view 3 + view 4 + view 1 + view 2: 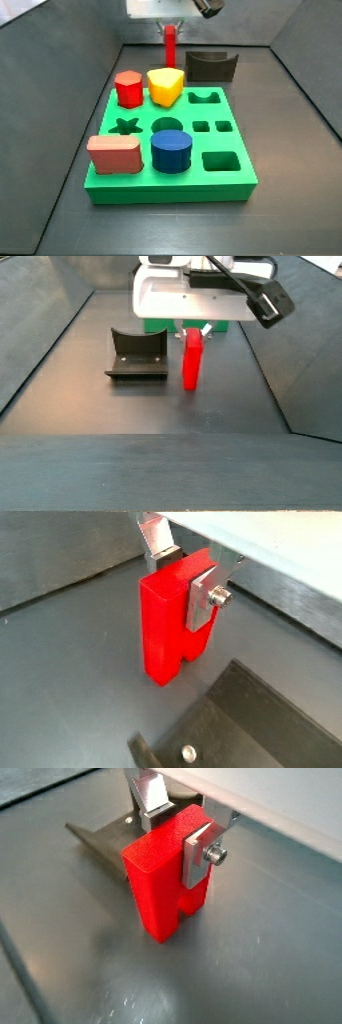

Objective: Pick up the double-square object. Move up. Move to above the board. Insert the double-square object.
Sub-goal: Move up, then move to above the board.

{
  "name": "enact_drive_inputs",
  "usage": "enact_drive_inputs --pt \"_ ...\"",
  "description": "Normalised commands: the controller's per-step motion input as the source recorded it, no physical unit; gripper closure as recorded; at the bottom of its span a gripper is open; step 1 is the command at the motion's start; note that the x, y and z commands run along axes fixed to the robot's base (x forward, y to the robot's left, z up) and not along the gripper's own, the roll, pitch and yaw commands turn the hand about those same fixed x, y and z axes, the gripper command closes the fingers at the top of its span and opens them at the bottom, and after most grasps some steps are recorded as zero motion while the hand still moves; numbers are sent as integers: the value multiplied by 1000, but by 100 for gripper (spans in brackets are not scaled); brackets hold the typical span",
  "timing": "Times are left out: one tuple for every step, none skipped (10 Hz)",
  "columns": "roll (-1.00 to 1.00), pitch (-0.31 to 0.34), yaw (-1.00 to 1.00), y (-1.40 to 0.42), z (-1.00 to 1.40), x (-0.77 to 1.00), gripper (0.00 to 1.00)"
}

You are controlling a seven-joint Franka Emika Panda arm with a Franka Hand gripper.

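Observation:
The double-square object (166,627) is a tall bright red block standing upright on the grey floor, or just above it. It also shows in the other wrist view (158,878). My gripper (187,580) is shut on its upper part, with a silver finger (205,602) flat on one face and the other finger behind it. In a side view the block (170,46) hangs under the gripper (170,27) just beyond the far edge of the green board (230,178). From the opposite side the block (193,360) stands under the gripper (195,330), and a strip of the board (158,328) shows behind.
The dark fixture (211,66) stands close beside the block, also in a wrist view (100,836) and a side view (138,354). The board holds a red hexagonal peg (128,89), a yellow piece (164,86), a salmon block (114,154) and a blue cylinder (171,151). Grey walls enclose the floor.

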Motion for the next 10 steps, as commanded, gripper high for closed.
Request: enact_drive_inputs --pt "9 34 -10 111 793 -86 100" --pt "12 37 -22 69 694 -90 100" --pt "22 30 -24 36 555 -65 100" --pt "33 33 -24 29 397 -44 100" --pt "49 42 -24 20 172 -26 100" --pt "-41 195 70 -95 1000 -179 100" --pt "-34 184 72 -96 1000 -176 100" --pt "-11 139 64 -86 1000 -161 100" --pt "7 111 57 -82 1000 -152 100" --pt "41 76 43 -74 1000 -138 100"
